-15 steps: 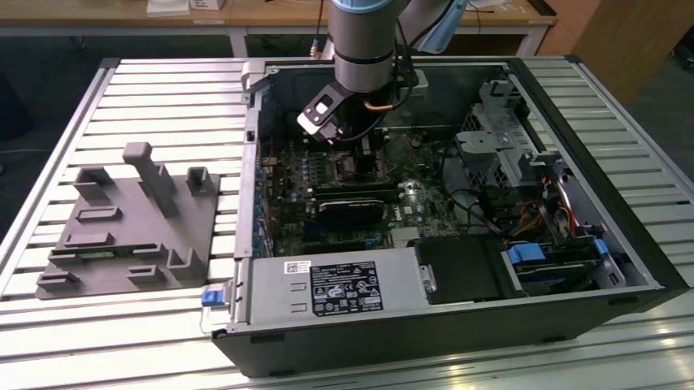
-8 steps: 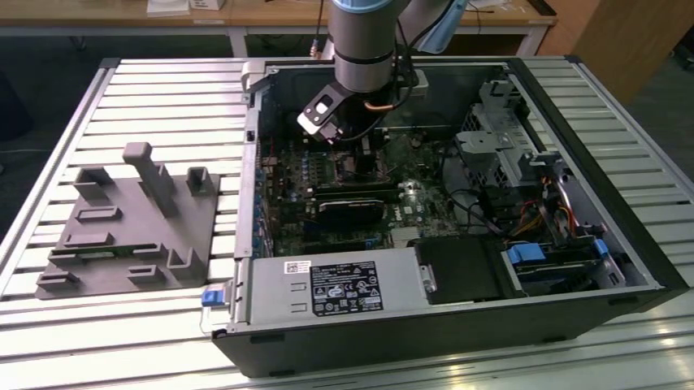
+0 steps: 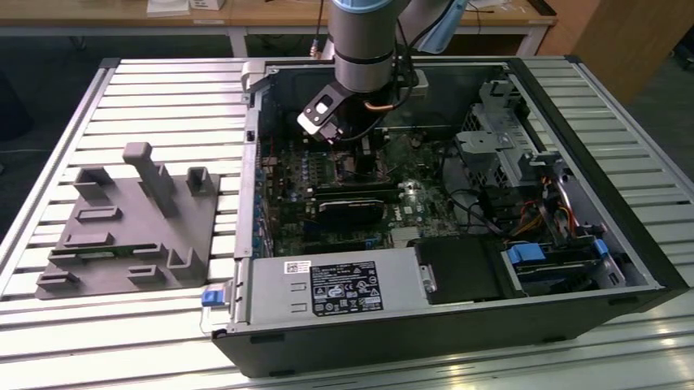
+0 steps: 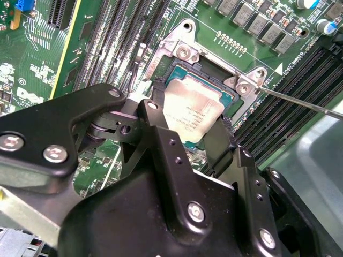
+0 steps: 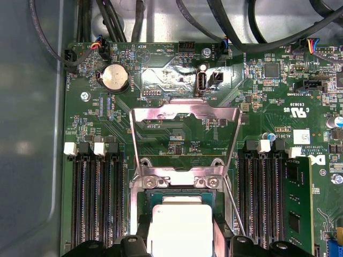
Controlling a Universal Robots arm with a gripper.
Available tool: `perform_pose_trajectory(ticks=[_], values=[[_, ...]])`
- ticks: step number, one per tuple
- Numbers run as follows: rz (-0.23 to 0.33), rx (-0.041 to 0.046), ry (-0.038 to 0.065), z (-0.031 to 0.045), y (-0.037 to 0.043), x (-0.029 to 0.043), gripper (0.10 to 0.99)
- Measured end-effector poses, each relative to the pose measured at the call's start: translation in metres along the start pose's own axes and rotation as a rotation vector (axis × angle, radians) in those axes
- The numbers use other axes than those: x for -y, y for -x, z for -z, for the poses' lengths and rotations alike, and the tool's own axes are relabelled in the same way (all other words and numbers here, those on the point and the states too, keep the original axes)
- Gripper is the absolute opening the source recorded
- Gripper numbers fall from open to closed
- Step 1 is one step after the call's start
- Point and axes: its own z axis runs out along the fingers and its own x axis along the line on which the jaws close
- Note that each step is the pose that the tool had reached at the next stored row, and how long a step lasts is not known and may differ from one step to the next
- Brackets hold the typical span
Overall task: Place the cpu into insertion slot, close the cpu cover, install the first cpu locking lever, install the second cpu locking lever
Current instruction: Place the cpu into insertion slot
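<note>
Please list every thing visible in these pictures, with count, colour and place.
table: one, silvery slats, under the computer case
computer case: one, black, open, on the table
fixture: one, grey, on the table, at the exterior view's left of the case
circuit board: one, green, inside the case
coin battery: one, silvery, on the board
insertion slot: one, black-rimmed, on the board
cpu: one, silvery-grey, over the slot
cpu cover: one, silvery, folded open beside the slot
arm: one, grey, reaching into the case
pincer: one, black, shut on the cpu
</note>
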Motion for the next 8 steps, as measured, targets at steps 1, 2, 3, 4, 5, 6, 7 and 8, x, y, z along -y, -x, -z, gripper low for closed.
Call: perform_pose_trajectory(ticks=[1,2,3,4,5,6,7,8], values=[[0.0,0.0001,0.0,0.0,0.0,0.0,0.537],[0.0,0.0,0.0,0.0,0.0,0.0,0.537],[0.0,0.0,0.0,0.0,0.0,0.0,0.537],[0.0,0.0001,0.0,0.0,0.0,-0.0001,0.537],[0.0,0.0,0.0,0.0,0.0,-0.0001,0.537],[0.0,0.0,0.0,0.0,0.0,-0.0001,0.537],[0.0,0.0,0.0,0.0,0.0,-0.0001,0.537],[0.0,0.0,0.0,0.0,0.0,-0.0001,0.537]])
